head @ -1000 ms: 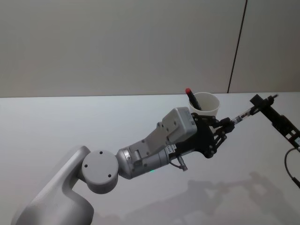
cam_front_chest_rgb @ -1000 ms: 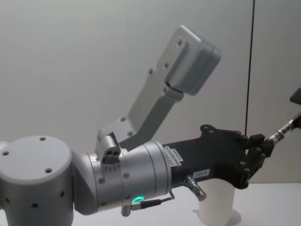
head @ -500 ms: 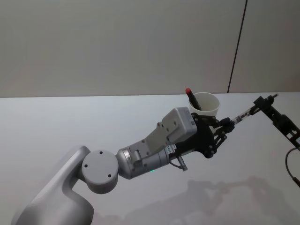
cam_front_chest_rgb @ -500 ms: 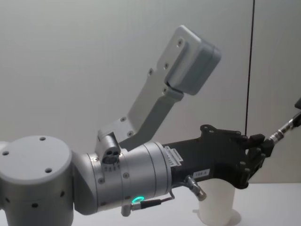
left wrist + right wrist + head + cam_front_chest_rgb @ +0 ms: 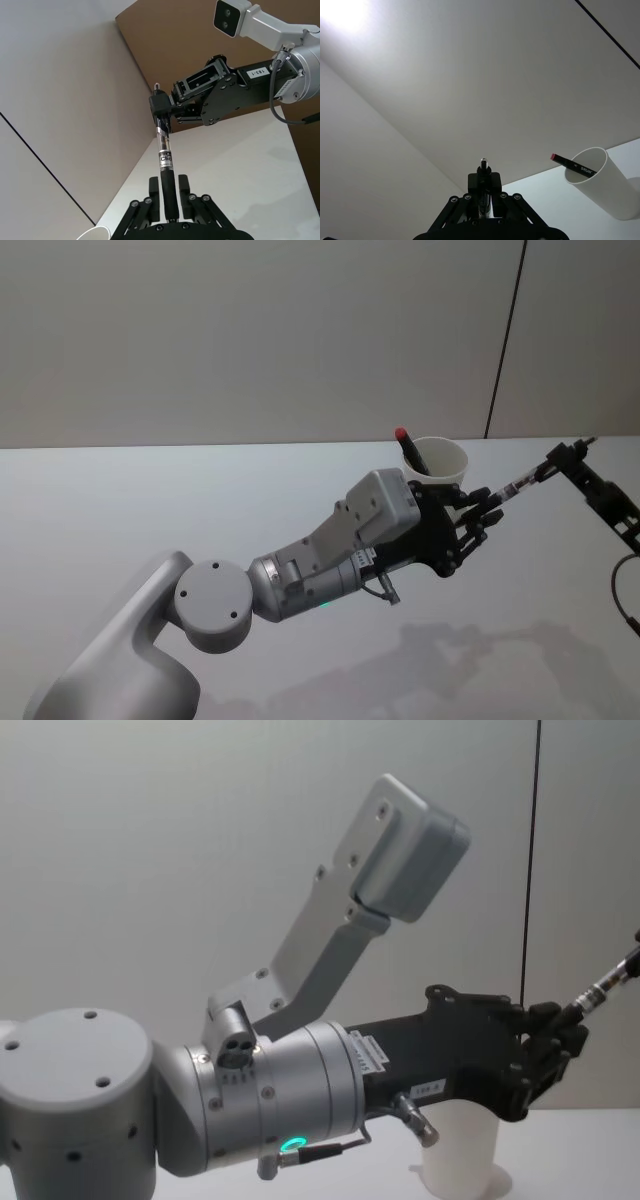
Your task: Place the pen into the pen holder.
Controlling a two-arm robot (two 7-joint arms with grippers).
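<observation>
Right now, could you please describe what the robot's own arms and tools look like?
The left arm is rounded silver-grey metal with a green light ring, a small cable and a boxy grey camera. The left tool and right tool are black linkage frames; the right carries a "183-1" label.

White table [image 5: 150, 500]; grey wall [image 5: 250, 340] with dark seam [image 5: 505, 340].

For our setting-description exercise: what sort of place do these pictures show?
Probably a robotics lab bench: a bare white table against a blank wall, the left gripper letting go of a pen and the right gripper gripping it, a paper cup nearby.
</observation>
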